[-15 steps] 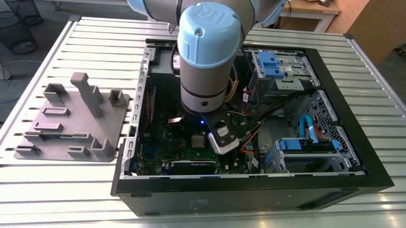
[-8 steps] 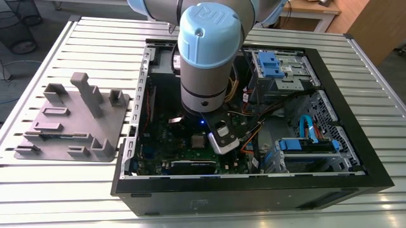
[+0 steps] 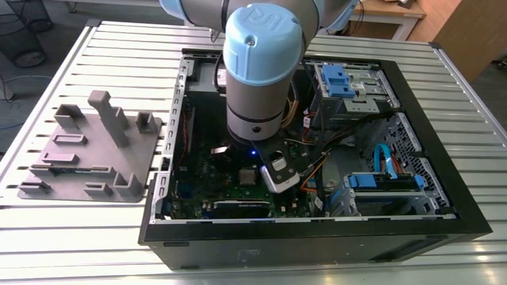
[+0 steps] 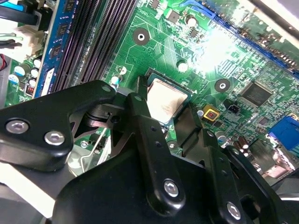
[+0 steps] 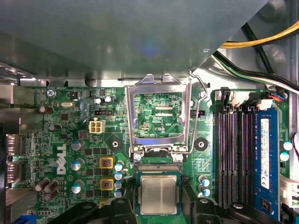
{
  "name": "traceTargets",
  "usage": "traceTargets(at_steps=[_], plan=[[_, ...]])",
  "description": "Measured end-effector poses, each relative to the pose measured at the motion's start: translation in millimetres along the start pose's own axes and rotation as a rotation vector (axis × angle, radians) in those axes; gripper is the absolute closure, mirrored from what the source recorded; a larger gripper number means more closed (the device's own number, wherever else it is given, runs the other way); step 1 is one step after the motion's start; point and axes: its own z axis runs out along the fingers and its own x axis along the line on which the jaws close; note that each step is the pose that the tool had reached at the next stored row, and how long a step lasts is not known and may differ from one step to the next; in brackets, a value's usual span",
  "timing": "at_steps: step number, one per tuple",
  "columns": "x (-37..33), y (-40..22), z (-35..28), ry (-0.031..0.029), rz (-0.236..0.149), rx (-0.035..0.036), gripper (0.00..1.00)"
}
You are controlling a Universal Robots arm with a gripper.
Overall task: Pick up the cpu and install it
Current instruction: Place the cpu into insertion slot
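End effector (image 4: 164, 108) spread astride the cpu (image 5: 159, 194), shiny silver-grey square, lying flat on green motherboard (image 5: 88, 140), metal frame (image 5: 129, 116) beside it

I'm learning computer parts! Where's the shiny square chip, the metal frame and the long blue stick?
cpu (image 5: 159, 194): first wrist view, middle of its silver lid.
metal frame (image 5: 159, 85): first wrist view, bar farthest from the cpu.
long blue stick (image 5: 264, 158): first wrist view, middle of its length.
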Motion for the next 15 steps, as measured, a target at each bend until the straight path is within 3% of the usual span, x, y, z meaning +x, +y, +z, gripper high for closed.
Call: traceTargets(at_steps=[15], plan=[[-0.4,1.0,-2.3,0.0001,0.0,-0.0001,0.53]])
